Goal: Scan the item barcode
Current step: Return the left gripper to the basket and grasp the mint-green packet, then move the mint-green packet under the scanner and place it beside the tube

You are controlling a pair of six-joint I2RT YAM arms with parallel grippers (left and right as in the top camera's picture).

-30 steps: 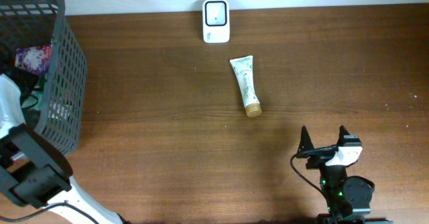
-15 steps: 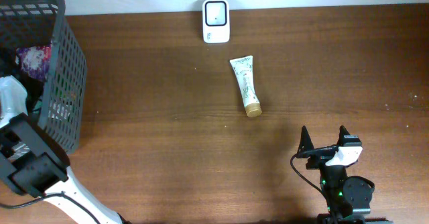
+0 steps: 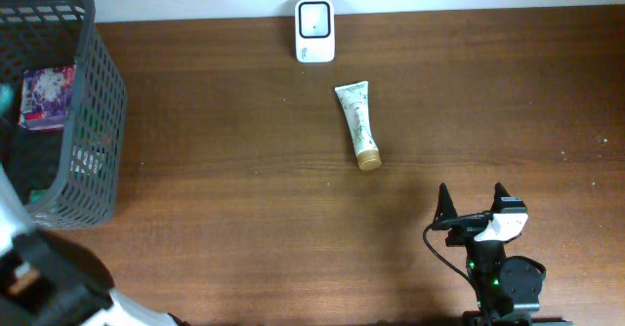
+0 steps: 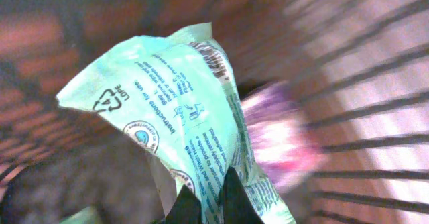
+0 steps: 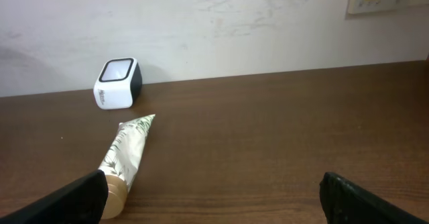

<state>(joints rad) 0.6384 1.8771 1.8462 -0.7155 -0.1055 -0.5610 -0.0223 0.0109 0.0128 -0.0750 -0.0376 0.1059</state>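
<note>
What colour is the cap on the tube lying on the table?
Gold. The cap shows best in the overhead view.

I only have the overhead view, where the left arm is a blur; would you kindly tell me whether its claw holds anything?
Observer: Yes, the left wrist view shows the left claw shut on a mint-green packet.
Operator: Thank you. Is a barcode facing that camera?
Observer: Yes, near the packet's top edge; that face shows small printed text and a recycling mark.
</note>
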